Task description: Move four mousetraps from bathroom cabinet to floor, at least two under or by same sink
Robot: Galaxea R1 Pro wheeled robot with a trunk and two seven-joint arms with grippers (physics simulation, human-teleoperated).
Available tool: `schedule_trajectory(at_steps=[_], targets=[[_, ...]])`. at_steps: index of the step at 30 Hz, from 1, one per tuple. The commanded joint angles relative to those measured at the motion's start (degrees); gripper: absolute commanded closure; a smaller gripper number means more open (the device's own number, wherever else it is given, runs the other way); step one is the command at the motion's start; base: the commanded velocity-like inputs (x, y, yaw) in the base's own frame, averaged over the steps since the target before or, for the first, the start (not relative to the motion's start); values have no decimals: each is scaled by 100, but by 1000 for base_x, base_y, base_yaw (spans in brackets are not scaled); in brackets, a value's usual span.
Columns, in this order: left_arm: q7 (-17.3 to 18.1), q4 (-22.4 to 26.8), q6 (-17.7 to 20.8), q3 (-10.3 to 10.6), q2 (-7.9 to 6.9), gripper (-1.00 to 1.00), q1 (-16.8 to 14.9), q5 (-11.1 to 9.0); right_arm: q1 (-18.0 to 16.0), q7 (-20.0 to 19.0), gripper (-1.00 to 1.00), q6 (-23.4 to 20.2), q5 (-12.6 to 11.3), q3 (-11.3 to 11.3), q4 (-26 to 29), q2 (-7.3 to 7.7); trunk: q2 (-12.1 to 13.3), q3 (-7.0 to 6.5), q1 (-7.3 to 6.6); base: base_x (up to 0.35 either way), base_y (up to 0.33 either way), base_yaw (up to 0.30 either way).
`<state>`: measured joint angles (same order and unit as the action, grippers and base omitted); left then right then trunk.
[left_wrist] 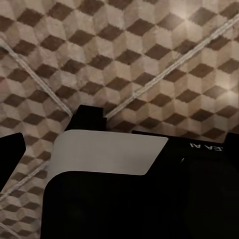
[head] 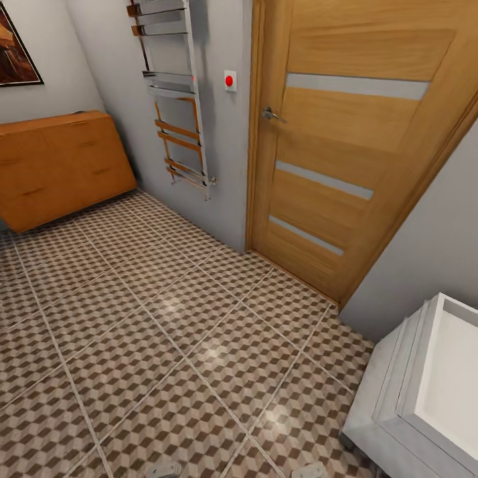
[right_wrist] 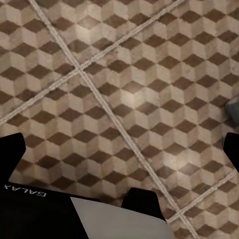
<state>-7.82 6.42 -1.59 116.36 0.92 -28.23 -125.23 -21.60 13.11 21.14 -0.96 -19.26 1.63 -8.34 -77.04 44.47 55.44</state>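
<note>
Cabinet (head: 60,166) stands across the cube-patterned floor (head: 166,345).

Each wrist view shows the robot's black, boxy base (left_wrist: 149,199) with rounded corners. A pale grey, flat panel (left_wrist: 107,152) with rounded corners sits on top of it. White capital lettering is printed on the black casing, cut off at the frame edge. Black finger tips (right_wrist: 12,149) poke in at the frame sides. In the head view, two small light grey rounded parts (head: 162,470) sit at the lower edge.
</note>
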Motion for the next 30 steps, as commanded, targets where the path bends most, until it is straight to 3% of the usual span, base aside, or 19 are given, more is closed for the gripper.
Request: schedule_trajectory(at_steps=[1, 10, 25, 30], targets=[[-36, 15, -17, 45, -2, -100, -7, -36, -2, 34, -100, 11, -9, -43, -5, 1, -2, -2, 0, 0, 0, 248], [-36, 41, -17, 44, 1, -100, -7, -33, -2, 34, -100, 252, -20, -43, -7, 2, -2, -55, 0, 0, 0, 244], [-40, 57, -11, 44, -6, -100, -4, -38, -2, 34, -100, 295, -11, -43, -13, -3, -2, -144, 0, 0, 0, 242], [-51, 35, -8, 44, -81, -100, 1, -44, 25, 34, -100, 295, -10, -43, -14, -9, -2, -174, 0, 170, 0, 241]])
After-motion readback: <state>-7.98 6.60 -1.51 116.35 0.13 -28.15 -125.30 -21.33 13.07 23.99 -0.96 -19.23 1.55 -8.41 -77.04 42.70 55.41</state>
